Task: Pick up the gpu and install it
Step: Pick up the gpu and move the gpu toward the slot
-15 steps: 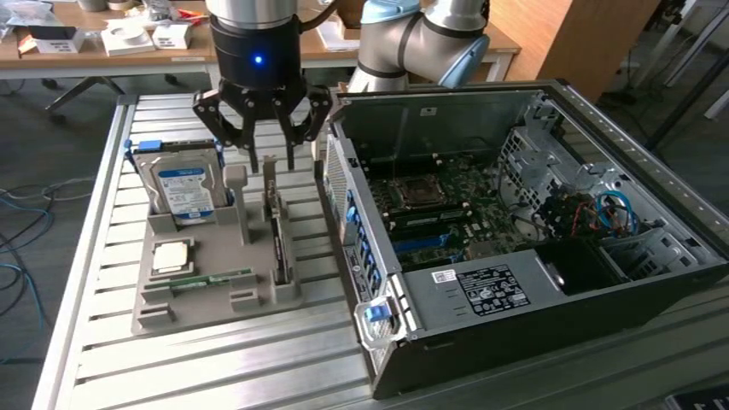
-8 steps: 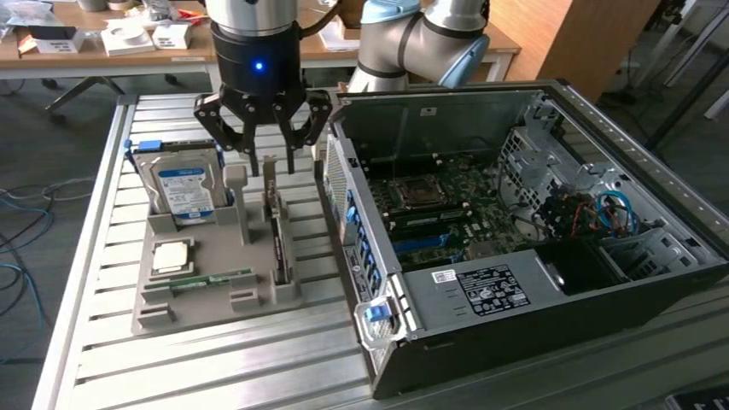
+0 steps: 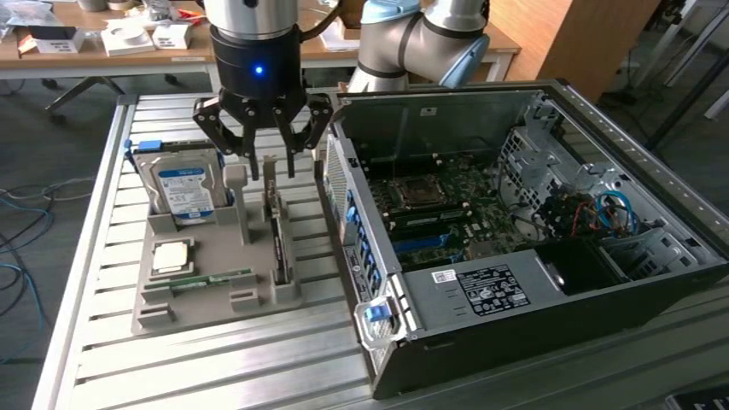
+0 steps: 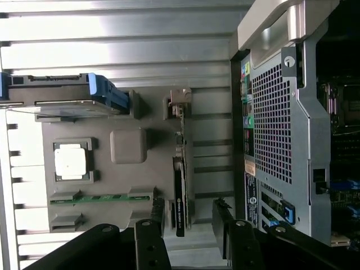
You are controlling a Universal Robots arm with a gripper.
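Gripper [image 3: 265, 166] hangs w/ fingers spread apart, empty, straddling above gpu [image 3: 278, 239], which stands on edge in slot at grey tray's [image 3: 188, 312] 3 o'clock side (ext. view), probably so they can pinch its thin faces.

Arm [image 3: 255, 26] vertical; end effector [image 3: 273, 164] pointing down, jaws wide apart.

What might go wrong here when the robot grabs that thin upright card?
The gpu is thin and stands on edge; the open jaws, if off-centre, might tip it or slip. The hard drive and the computer case sit close on either side, so a jaw may bump one.
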